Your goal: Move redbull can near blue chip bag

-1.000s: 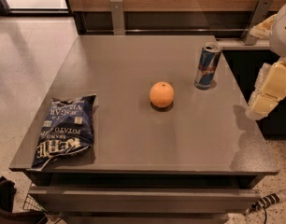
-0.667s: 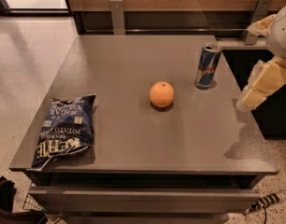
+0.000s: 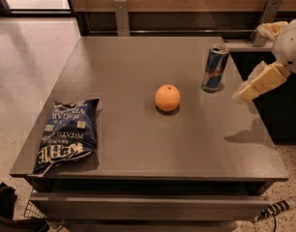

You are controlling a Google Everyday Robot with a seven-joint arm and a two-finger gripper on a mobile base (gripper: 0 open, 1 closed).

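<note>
The redbull can (image 3: 214,67) stands upright on the grey table (image 3: 138,144), at the back right. The blue chip bag (image 3: 66,133) lies flat near the table's front left edge. My gripper (image 3: 244,93) reaches in from the right edge of the view, its cream fingers pointing down-left, a short way right of the can and above the table's right side. It holds nothing and does not touch the can.
An orange (image 3: 167,97) sits near the middle of the table, between the can and the bag. A wooden wall with metal brackets (image 3: 121,14) runs behind the table. A dark object (image 3: 4,208) lies on the floor at the front left.
My gripper has moved left and down, from beyond the table's right edge to a spot close to the can. The can, orange and bag have not moved.
</note>
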